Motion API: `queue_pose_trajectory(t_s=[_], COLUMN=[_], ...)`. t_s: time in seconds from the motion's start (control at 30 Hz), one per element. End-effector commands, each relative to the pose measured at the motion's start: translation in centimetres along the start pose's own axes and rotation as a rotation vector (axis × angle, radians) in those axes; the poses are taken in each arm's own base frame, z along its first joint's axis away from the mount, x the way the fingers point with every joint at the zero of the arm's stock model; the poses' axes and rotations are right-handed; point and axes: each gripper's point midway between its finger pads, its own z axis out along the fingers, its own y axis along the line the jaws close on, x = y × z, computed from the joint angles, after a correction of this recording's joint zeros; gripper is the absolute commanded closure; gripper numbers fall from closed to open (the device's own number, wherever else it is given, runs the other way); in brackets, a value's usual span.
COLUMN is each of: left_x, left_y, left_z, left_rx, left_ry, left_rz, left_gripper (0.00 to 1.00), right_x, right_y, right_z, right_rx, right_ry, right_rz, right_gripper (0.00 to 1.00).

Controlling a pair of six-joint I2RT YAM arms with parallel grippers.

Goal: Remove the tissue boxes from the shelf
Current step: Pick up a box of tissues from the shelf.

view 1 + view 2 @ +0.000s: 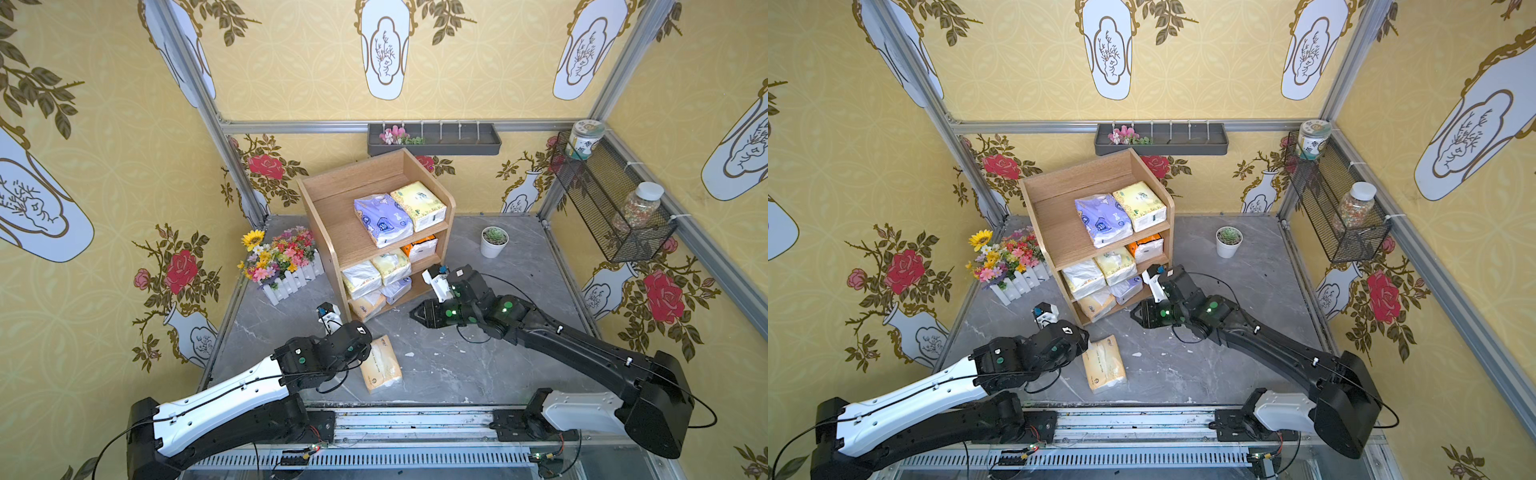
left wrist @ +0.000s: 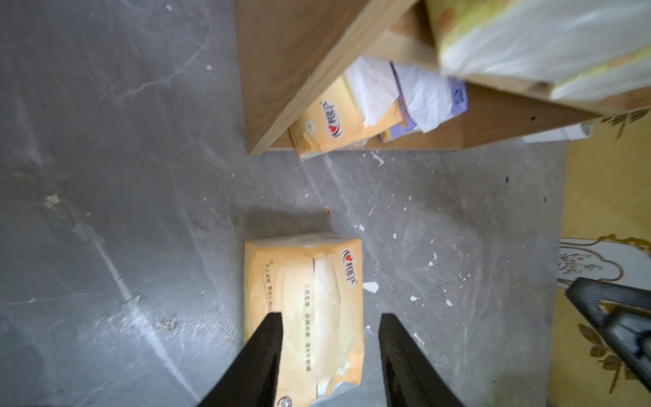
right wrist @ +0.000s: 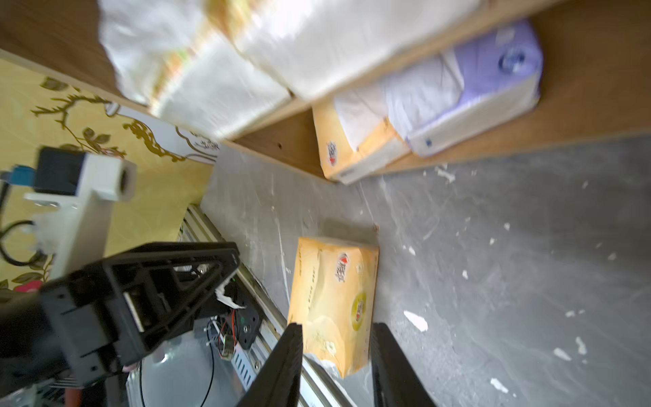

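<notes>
Left fingers (image 2: 273, 338) hang spread apart and empty above a tan tissue pack (image 1: 380, 365) lying flat on the grey table (image 1: 519, 266), in front of the wooden shelf (image 1: 320, 232), where seven tissue boxes (image 1: 382, 220) sit across three tiers. Right fingers (image 3: 290, 349), parted and holding nothing, hover near the bottom tier.

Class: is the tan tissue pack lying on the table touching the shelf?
Apart. Both top views show bare table between the tan pack and the shelf.
</notes>
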Motion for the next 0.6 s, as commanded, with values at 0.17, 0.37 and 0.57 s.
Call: queue_pose_trajectory(t_s=[0.17, 0.37, 0.57], left_x=[-3.2, -2.3, -1.6], left_y=[-6.2, -5.6, -4.8], left_z=[-0.1, 0.2, 0.1], left_rx=[0.249, 0.262, 0.333], left_ry=[-0.166, -0.124, -0.096], left_rz=[-0.151, -0.179, -0.228], left_gripper=[0.49, 0.49, 0.45], right_x=[-9.3, -12.6, -14.9], right_y=[5.5, 9.4, 12.2], right_z=[-5.2, -6.2, -5.8], right_rx=[0.016, -0.041, -0.086], right_ry=[-0.208, -0.205, -0.237], right_rz=[-0.220, -0.360, -0.462], right_gripper=[0.60, 0.58, 0.58])
